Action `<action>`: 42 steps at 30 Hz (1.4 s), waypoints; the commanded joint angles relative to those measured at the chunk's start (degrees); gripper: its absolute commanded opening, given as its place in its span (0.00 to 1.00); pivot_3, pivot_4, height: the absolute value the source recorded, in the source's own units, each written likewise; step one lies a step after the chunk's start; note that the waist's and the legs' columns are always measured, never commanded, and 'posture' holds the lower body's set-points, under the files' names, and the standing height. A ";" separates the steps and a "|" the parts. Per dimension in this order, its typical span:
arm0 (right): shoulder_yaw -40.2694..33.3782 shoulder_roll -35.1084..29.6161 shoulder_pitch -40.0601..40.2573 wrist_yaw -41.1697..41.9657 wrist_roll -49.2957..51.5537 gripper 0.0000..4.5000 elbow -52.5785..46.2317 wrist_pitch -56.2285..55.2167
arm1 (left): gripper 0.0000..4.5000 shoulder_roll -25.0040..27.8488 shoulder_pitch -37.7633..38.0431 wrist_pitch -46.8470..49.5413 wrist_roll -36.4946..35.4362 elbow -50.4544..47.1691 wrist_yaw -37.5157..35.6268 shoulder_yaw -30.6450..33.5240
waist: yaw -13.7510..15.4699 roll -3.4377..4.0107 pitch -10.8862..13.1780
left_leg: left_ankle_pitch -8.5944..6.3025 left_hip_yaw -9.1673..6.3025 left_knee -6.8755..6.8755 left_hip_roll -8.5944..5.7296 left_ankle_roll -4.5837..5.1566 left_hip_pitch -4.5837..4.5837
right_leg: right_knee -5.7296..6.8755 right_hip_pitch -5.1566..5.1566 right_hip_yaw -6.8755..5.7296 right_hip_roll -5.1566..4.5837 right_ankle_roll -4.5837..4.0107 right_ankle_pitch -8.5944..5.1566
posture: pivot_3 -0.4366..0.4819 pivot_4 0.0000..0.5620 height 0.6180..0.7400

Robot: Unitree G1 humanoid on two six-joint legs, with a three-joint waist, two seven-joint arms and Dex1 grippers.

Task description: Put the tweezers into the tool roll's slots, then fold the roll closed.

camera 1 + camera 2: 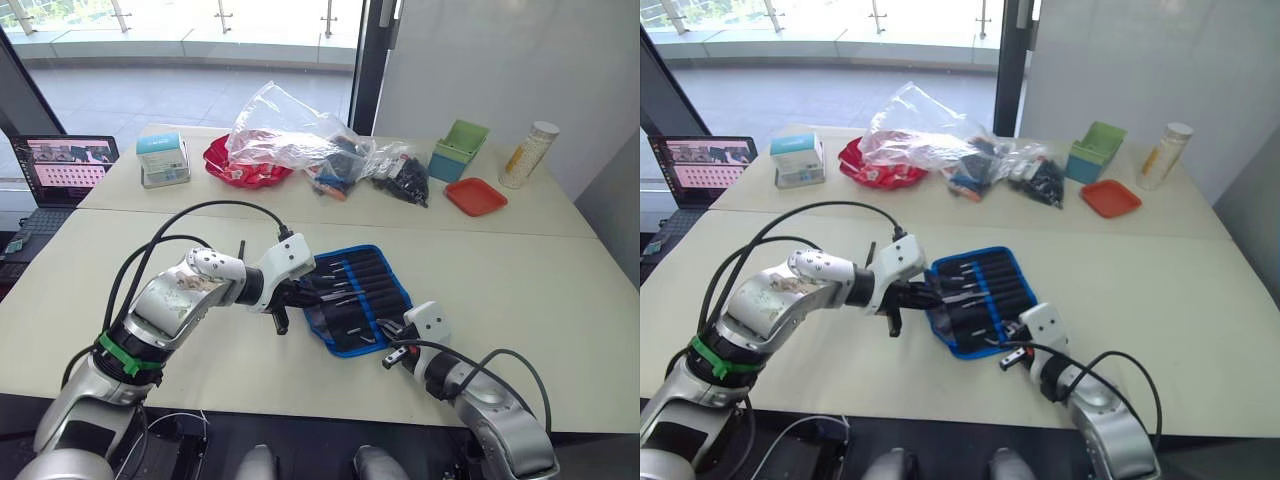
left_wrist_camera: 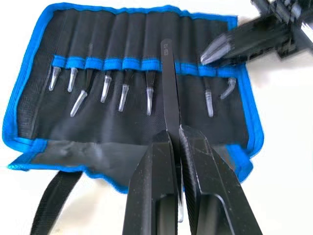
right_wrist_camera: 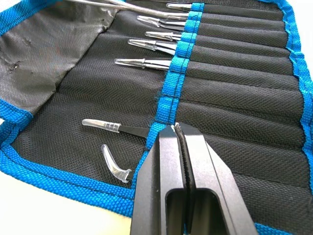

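Left wrist view: tweezer (image 2: 168,88) between left pincer (image 2: 175,134) fingers, above tool roll (image 2: 122,122)

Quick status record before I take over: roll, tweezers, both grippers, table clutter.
tool roll: open flat on the near table, slots facing up
tweezers seated: eight capped tips below the blue band, one just beside the held pair
tweezers in hand: one pair, lying across the band at an empty slot
left gripper: shut on that pair
right gripper: shut, tips pressing the blue band
far table: clear plastic bag, red tray, green box
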 commanded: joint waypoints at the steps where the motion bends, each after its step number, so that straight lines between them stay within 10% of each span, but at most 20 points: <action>1: 1.19 0.46 1.25 -0.70 -0.50 0.00 1.29 1.24 | 0.01 1.35 -2.14 1.69 1.00 -1.16 -2.28 -2.53 | 0.00 0.02 0.02 | 0.00 0.00 0.00 0.00 0.00 -0.01 | 0.01 -0.01 0.00 0.00 0.00 0.00 | 0.48 0.27 0.81; 42: 1.88 2.26 3.32 -3.03 -0.68 0.00 -0.21 1.23 | 0.01 -15.08 -9.04 -8.99 14.84 17.68 -3.51 -12.16 | 0.48 -0.01 0.05 | 0.03 -0.03 0.08 -0.04 0.04 -0.07 | 0.10 -0.01 0.00 0.00 -0.01 0.01 | 0.48 0.27 0.81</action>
